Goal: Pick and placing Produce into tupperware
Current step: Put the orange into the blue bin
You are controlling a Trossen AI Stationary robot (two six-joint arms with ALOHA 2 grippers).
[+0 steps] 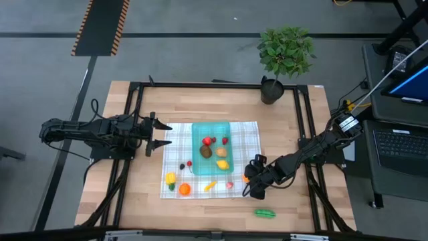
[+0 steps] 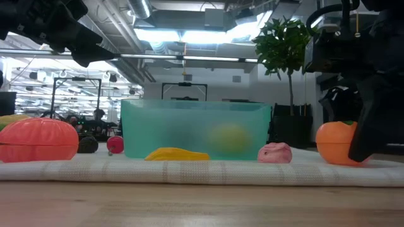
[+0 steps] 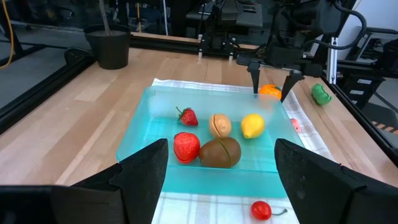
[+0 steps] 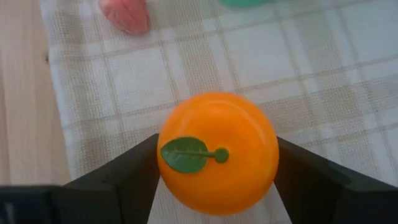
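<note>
Teal tupperware [image 1: 212, 127] at cloth's [image 1: 251, 134] far middle holds six pieces: strawberry [image 3: 186, 116], red fruit [image 3: 186, 145], small dark red berry, kiwi [image 3: 219, 152], tan nut-like piece [image 3: 219, 124], lemon [image 3: 252, 126]. About seven pieces loose on cloth; green one [image 1: 264, 213] alone on desk [image 1: 134, 201]. Right gripper [image 4: 214, 165] fingers straddle orange [image 4: 216, 152] at cloth's right edge, grip not certain. Left gripper [image 1: 160, 133] hovers left of tupperware, fingers apart, empty. No readable writing. Low view blurs tupperware contents.

no readable text, no readable labels, no brands, no numbers on anything in view
</note>
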